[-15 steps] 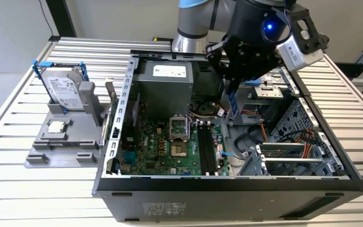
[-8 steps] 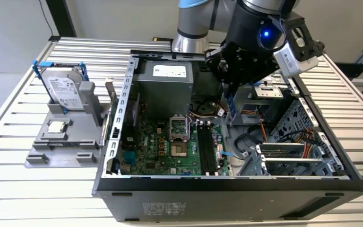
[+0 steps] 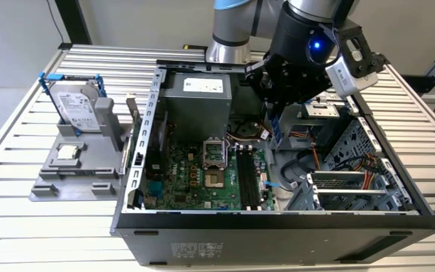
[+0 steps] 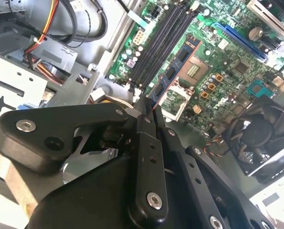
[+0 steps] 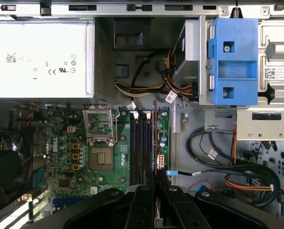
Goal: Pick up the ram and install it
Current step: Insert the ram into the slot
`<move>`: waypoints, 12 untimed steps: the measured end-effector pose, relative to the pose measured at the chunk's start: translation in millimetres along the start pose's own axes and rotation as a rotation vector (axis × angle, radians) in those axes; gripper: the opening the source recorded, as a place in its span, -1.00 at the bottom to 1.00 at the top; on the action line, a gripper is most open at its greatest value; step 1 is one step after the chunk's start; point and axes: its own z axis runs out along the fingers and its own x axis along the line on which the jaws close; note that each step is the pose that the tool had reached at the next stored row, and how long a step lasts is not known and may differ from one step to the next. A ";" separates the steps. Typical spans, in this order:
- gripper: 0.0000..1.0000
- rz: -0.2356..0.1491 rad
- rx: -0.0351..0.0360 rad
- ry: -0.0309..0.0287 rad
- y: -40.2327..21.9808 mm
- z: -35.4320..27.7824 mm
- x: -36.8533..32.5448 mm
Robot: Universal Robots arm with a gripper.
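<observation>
Gripper (image 4: 149,113): the jaws are pinching narrowly on the ram (image 4: 176,66), which is hanging edge-down just below the fingertips, over the black memory slots (image 5: 141,143) of the green motherboard (image 5: 85,167). The first wrist view is presenting the ram as a thin edge-on line. The exterior view is showing, well aside of the jaws, a hard drive (image 3: 74,107) and processor chip (image 3: 68,152) on a grey holder (image 3: 74,177), with the open computer case (image 3: 278,225) lying on a slatted metal table (image 3: 51,226) and a grey wall (image 3: 13,34) beyond.

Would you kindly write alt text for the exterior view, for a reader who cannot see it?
A robot arm's gripper holds the ram inside an open computer case, above the black memory slots. On the exterior view's left, a grey stand carries a hard drive in a blue frame.
</observation>
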 end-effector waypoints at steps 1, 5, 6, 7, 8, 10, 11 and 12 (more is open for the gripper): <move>-1.00 0.000 -0.0003 -0.0001 0.0 0.2 0.0; -1.00 0.002 -0.0003 -0.0001 0.0 0.3 0.0; -1.00 0.002 -0.0003 -0.0001 0.0 0.4 0.0; -1.00 0.002 -0.0004 -0.0002 0.0 0.4 0.0; -1.00 0.002 -0.0004 -0.0002 0.0 0.4 0.0; -1.00 0.002 -0.0004 -0.0002 0.0 0.5 0.0; -1.00 0.002 -0.0005 -0.0002 0.0 0.7 0.0; -1.00 0.002 -0.0008 -0.0003 0.0 1.5 0.0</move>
